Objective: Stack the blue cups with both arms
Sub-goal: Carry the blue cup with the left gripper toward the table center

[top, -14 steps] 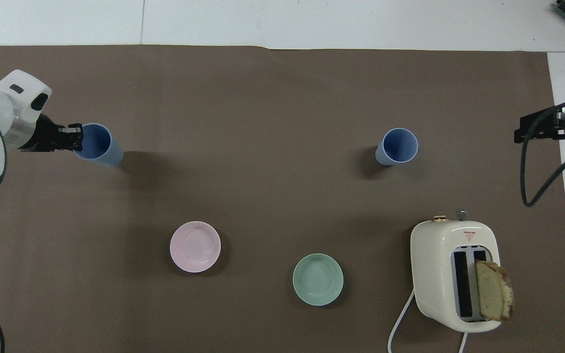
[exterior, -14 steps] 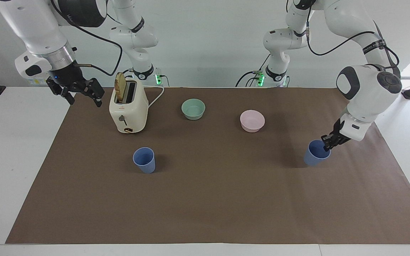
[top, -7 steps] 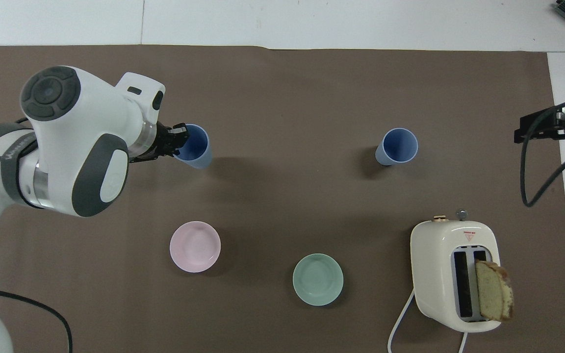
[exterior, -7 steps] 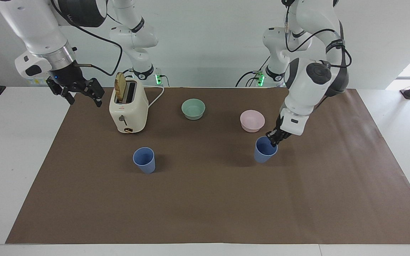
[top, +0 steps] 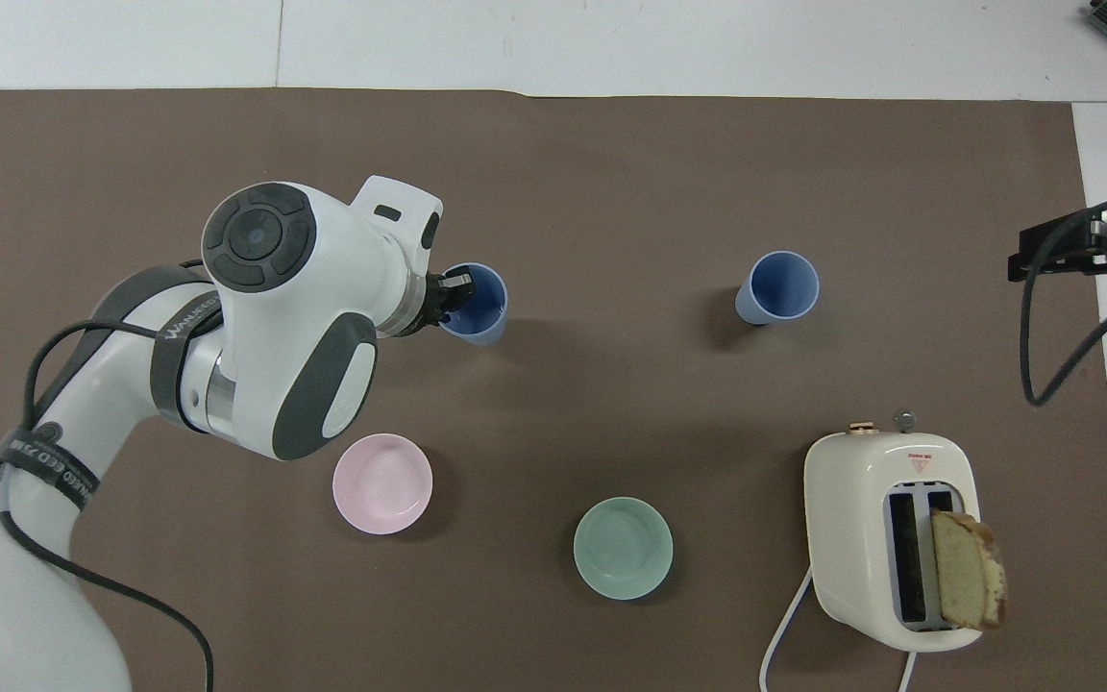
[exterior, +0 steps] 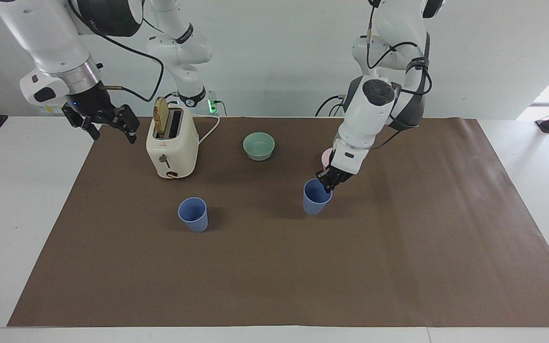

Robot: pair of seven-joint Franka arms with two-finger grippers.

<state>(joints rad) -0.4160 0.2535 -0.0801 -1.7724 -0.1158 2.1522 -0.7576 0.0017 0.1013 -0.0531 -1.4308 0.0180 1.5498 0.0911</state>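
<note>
The left gripper (exterior: 328, 184) pinched one matte periwinkle cup (exterior: 316, 197) by its rim; the right gripper (exterior: 107, 125) waited, spread wide.

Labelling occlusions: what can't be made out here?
- Pink bowl: facing view, mostly hidden by the left arm's wrist.
- Left tool: overhead view, fingers mostly covered by its own wrist at the held blue cup.
- Right tool: overhead view, cut off by the frame edge.
</note>
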